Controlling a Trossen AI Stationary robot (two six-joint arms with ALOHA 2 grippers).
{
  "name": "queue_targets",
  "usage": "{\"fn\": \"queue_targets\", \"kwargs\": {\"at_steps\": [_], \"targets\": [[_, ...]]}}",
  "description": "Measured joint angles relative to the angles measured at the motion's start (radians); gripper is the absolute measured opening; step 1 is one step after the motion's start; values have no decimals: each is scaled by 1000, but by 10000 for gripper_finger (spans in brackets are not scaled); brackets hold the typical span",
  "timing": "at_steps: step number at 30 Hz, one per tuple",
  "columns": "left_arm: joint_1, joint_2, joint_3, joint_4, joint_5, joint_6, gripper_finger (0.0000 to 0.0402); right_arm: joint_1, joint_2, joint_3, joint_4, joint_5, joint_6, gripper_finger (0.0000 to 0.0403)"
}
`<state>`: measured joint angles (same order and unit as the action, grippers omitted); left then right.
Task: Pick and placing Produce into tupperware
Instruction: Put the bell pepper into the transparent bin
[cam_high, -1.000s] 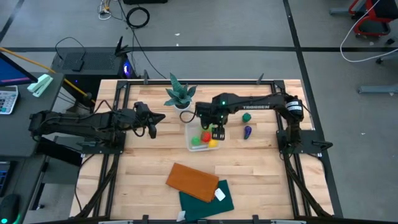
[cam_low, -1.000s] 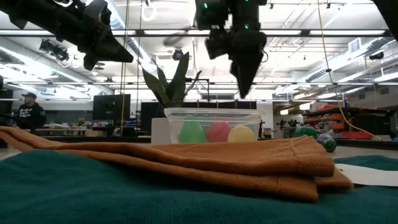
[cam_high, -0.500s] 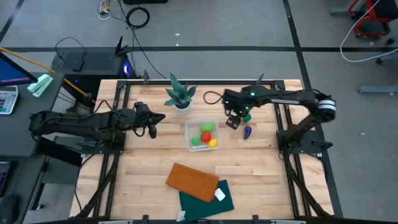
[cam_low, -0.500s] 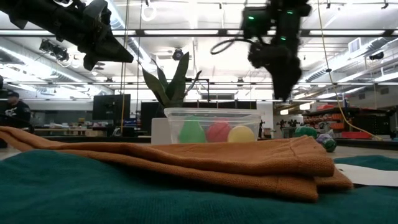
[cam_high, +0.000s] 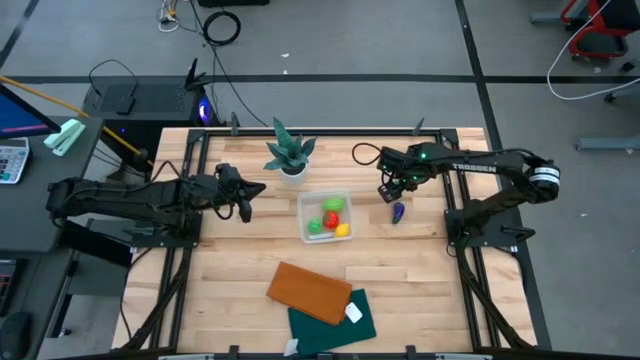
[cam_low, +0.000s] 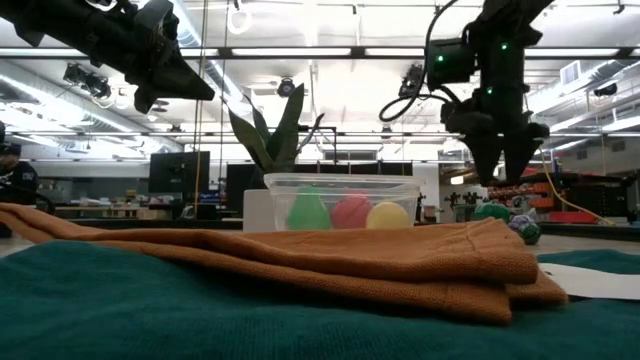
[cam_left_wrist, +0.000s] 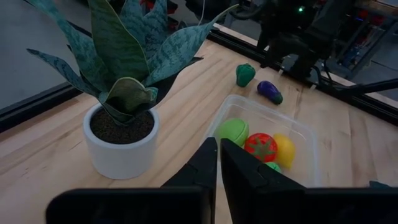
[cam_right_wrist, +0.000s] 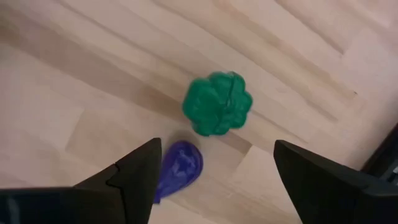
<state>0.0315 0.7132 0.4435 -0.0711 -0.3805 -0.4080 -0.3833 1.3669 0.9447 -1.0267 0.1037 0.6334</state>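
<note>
The clear tupperware (cam_high: 308, 203) stands mid-table and holds a red piece (cam_high: 331, 219), a yellow piece (cam_high: 343, 230) and two light green pieces (cam_high: 334, 204). To its right, a dark green piece (cam_right_wrist: 217, 103) and a purple piece (cam_right_wrist: 178, 167) lie on the bare wood. My right gripper (cam_right_wrist: 216, 144) hangs open above these two, pointing straight down and touching neither. My left gripper (cam_left_wrist: 219, 149) is shut and empty, raised over the table's left part and aimed toward the plant and tub.
A potted plant (cam_high: 290, 155) stands just behind the tub's far left corner. An orange-brown folded cloth (cam_high: 310, 292) lies on a green cloth (cam_high: 335, 320) near the front edge. Bare wood lies around the two loose pieces, with the table's frame rail (cam_high: 447, 200) close on their right.
My right gripper has swung from above the tub toward the table's right edge. It has sunk a little and rolled about its own axis, and now hangs over the dark green and purple pieces. The produce and the tub have stayed put.
</note>
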Motion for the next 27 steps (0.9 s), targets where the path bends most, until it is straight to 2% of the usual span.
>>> {"fn": "queue_targets", "kwargs": {"at_steps": [9,17,27], "targets": [[0,0,0,0,0,-21,33,-56,62,7,60,0,48,304],[0,0,0,0,0,-21,23,-68,132,7,82,-1,58,302],[0,0,0,0,0,-18,36,-68,224,8,117,-2,97,301]]}}
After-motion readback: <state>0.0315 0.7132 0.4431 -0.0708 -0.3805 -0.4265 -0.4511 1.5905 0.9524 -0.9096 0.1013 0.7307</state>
